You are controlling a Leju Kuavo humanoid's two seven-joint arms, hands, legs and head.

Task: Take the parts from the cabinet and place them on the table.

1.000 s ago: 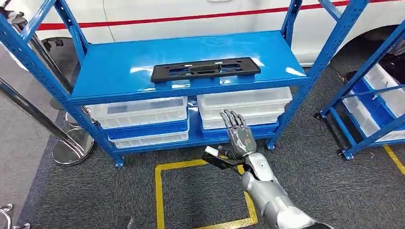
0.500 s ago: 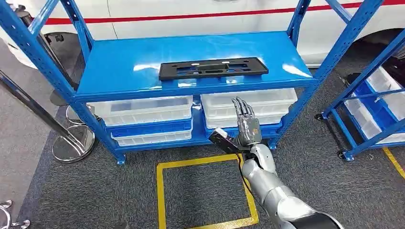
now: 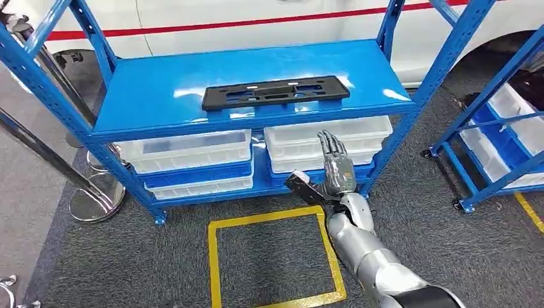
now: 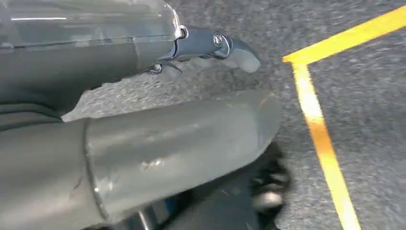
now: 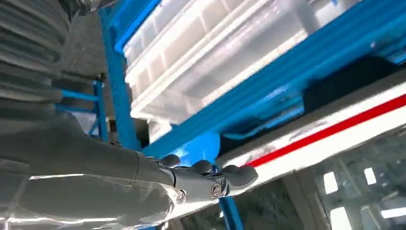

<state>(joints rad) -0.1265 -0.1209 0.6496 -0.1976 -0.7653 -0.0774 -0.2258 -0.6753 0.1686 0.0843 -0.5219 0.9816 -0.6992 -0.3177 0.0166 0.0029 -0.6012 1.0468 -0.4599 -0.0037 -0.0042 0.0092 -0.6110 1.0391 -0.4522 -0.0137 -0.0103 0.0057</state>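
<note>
A long black plastic frame part (image 3: 276, 93) is laid flat on the top shelf of the blue metal rack (image 3: 160, 96), near its front edge. Below this shelf, translucent plastic bins (image 3: 192, 151) are stacked side by side on the lower level. On the grey carpet in front of the rack, a yellow tape square (image 3: 272, 263) is marked, and a second blue rack (image 3: 507, 141) is placed at the right.

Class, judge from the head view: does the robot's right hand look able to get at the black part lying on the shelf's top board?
Probably yes. The black part lies bare near the front edge of the blue shelf. The right hand, fingers spread and holding nothing, is lower, before the white bins, so it must rise first.
</note>
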